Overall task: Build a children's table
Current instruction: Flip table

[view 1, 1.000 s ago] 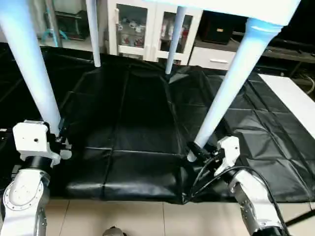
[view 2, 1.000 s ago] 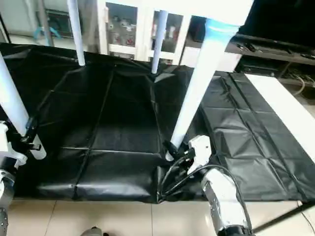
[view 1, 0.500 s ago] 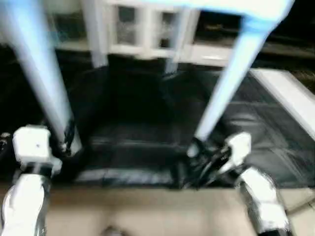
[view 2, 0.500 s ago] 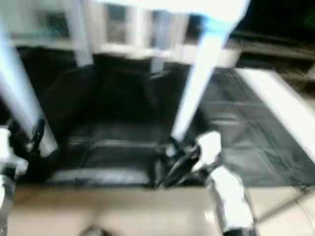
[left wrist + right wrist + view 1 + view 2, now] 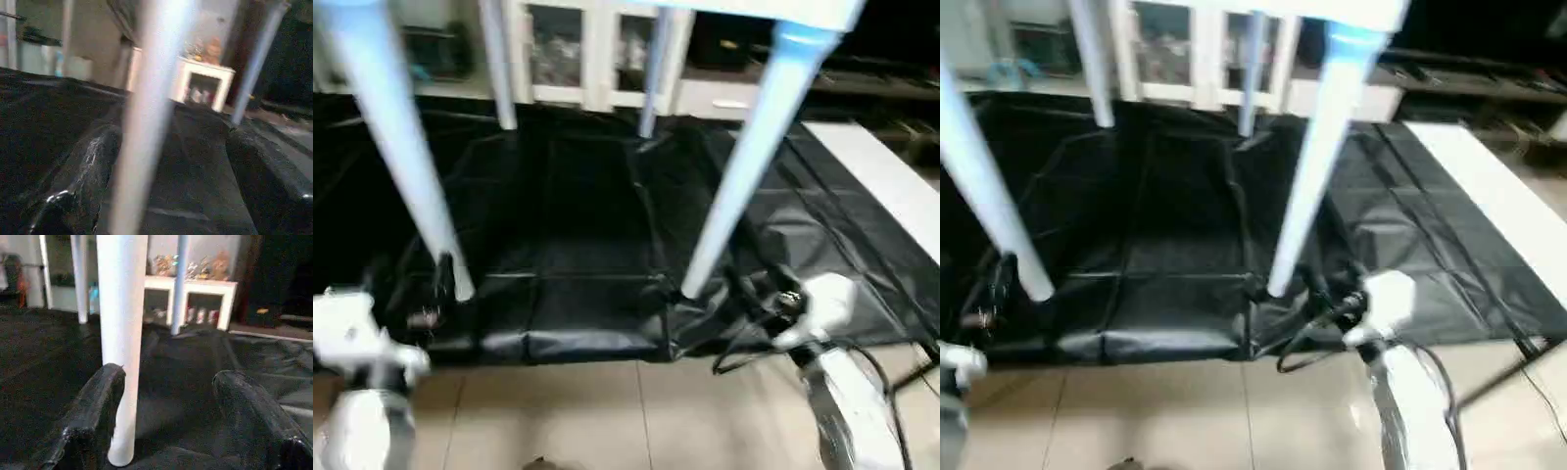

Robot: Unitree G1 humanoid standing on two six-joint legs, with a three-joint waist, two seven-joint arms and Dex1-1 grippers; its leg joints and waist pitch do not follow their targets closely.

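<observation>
Since the children's table [image 5: 773,12] was already upright on all four legs on the black mat [image 5: 578,225], with its top up at the far upper edge of the head views, what mattered was how each near leg sat relative to our fingers. Both near legs ran tall and a bit slanted, long axis basically vertical, feet planted on the near strip of the mat. The left near leg [image 5: 396,147] had its foot just far-right of our left gripper [image 5: 438,294], and the right near leg [image 5: 744,157] came down just left of our right gripper [image 5: 749,294], so each arm was nearest its own leg.

Fingers on both sides were spread and gripping nothing, as far as we could judge. The right wrist view made that clear: the leg [image 5: 122,333] stood beyond the two black fingers [image 5: 93,416], off toward one of them, with no pad pressed on it. The head views couldn't settle that gap at all. The left wrist view showed its leg [image 5: 146,117] rising between the spread fingers, too blurry to rule out a touch.
</observation>
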